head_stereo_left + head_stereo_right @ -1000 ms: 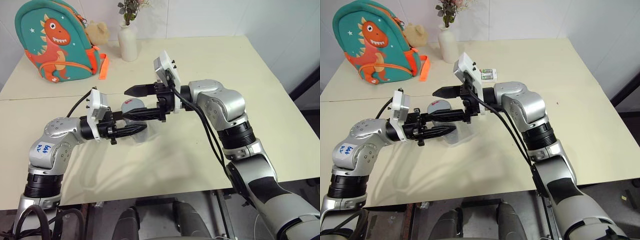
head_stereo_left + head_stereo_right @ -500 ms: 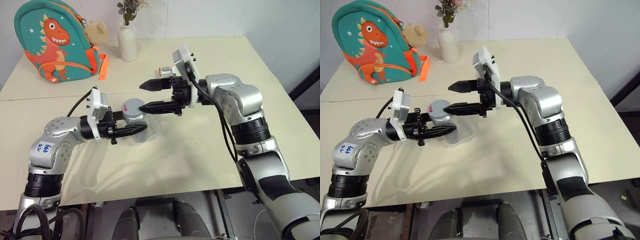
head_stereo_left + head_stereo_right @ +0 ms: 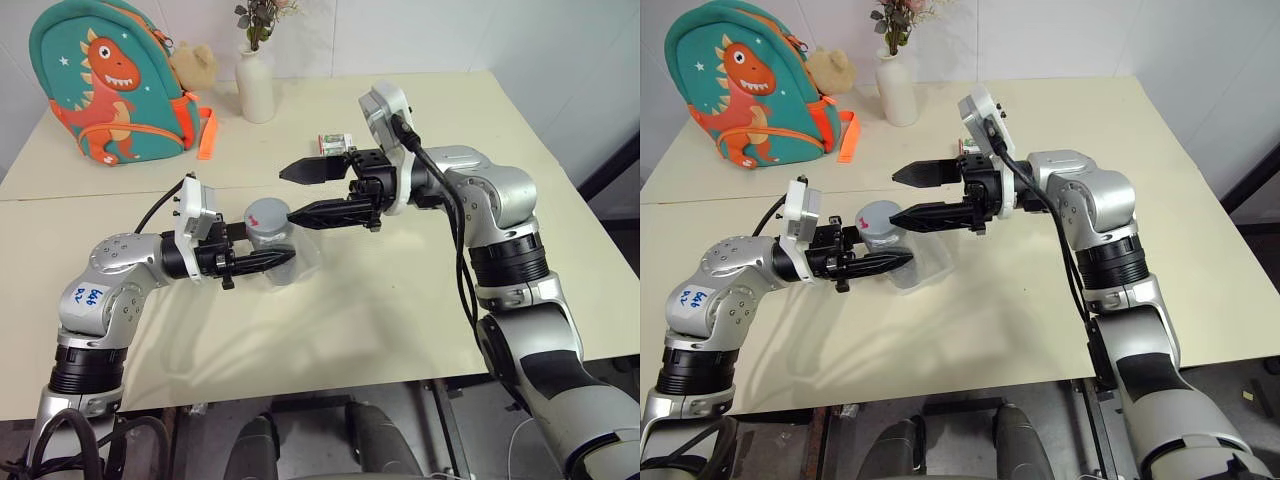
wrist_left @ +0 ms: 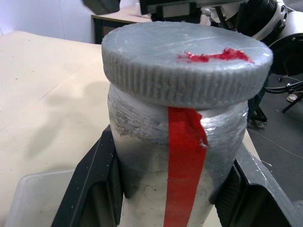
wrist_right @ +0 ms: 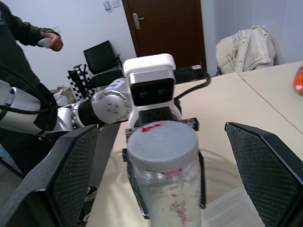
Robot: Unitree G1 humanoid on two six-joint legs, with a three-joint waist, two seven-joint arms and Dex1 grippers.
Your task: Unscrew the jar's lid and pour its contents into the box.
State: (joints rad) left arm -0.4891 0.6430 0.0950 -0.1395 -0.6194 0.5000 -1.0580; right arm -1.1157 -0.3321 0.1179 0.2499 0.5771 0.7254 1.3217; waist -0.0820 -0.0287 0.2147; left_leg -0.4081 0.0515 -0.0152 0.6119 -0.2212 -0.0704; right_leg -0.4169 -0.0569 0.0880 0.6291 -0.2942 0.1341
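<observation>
My left gripper (image 3: 276,247) is shut on the silvery-grey jar (image 3: 270,240), holding it upright just above the clear box (image 3: 303,266) near the table's front. In the left wrist view its black fingers (image 4: 97,182) clamp the jar (image 4: 180,161) on both sides of the red stripe. The pale-grey lid (image 3: 266,212) with its red mark sits on the jar's mouth. To the right of the lid, a little above it and not touching, my right gripper (image 3: 289,194) stands open with nothing between its fingers (image 5: 71,175). The contents are hidden inside the jar.
A dinosaur backpack (image 3: 105,80) and a plush toy (image 3: 196,62) sit at the table's back left, beside a white vase (image 3: 255,86) with flowers. A small white pack with green cells (image 3: 335,142) lies behind my right gripper. A person (image 5: 26,33) stands in the room.
My right gripper has drawn back to the right and slightly up, away from the lid, staying open. The left gripper and jar have kept still.
</observation>
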